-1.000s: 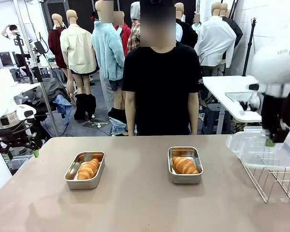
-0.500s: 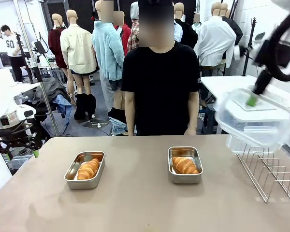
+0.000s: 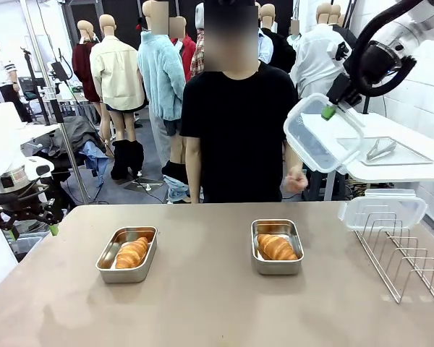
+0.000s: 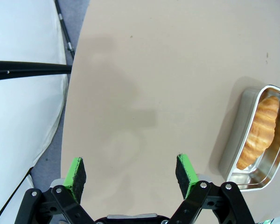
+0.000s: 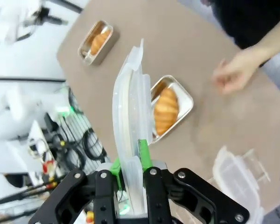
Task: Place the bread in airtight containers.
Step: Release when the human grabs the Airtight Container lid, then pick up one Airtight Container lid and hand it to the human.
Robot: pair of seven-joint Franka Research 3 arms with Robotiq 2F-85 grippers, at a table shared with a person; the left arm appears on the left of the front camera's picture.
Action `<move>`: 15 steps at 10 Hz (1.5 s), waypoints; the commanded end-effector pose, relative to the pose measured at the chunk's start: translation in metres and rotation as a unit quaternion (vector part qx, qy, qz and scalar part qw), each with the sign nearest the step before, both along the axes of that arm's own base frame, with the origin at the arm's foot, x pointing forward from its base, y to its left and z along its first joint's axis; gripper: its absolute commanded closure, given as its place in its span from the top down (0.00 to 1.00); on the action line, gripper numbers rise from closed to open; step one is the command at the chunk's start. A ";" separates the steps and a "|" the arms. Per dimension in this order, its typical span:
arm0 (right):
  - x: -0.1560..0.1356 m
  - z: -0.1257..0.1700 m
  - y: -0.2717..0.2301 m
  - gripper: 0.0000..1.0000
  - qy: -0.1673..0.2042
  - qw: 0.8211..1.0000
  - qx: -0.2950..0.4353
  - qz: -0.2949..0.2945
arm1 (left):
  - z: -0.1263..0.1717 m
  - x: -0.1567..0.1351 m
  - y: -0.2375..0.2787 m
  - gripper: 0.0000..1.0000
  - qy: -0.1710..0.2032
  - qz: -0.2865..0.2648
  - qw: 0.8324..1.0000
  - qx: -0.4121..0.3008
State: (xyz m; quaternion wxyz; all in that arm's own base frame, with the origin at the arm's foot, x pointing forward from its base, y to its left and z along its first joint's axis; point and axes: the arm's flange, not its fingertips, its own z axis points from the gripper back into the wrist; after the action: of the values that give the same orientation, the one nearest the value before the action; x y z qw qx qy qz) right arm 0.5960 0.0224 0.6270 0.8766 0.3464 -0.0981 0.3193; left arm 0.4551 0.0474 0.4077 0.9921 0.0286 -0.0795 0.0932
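Your right jaws clamp the clear lid (image 3: 322, 134) by one edge, high at far right; it may slip or clip the person's hand (image 3: 297, 179) beyond the right tin (image 3: 277, 268) holding a croissant (image 3: 276, 247). Left jaws gape empty

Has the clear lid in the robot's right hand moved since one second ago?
Yes. The lid, pinched in the right hand, has risen from the wire rack and swung left, toward the person.
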 end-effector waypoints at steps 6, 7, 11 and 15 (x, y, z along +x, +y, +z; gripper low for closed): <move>0.027 -0.005 -0.008 0.00 0.004 0.999 -0.025 -0.020 | 0.001 -0.002 0.001 1.00 -0.001 0.000 1.000 -0.001; 0.027 -0.005 -0.008 0.00 0.004 0.999 -0.025 -0.020 | 0.001 -0.002 0.001 1.00 -0.001 0.000 1.000 -0.001; 0.027 -0.005 -0.008 0.00 0.004 0.999 -0.025 -0.020 | 0.001 -0.002 0.001 1.00 -0.001 0.000 1.000 -0.001; -0.015 0.007 -0.022 0.53 -0.031 0.990 -0.081 0.111 | 0.001 -0.002 0.001 1.00 -0.001 0.000 1.000 -0.001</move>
State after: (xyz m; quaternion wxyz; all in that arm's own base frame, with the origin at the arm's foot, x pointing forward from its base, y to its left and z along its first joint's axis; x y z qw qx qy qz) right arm 0.6043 0.0098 0.6251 0.8730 0.2899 -0.0661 0.3866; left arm 0.4551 0.0474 0.4077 0.9921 0.0286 -0.0794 0.0932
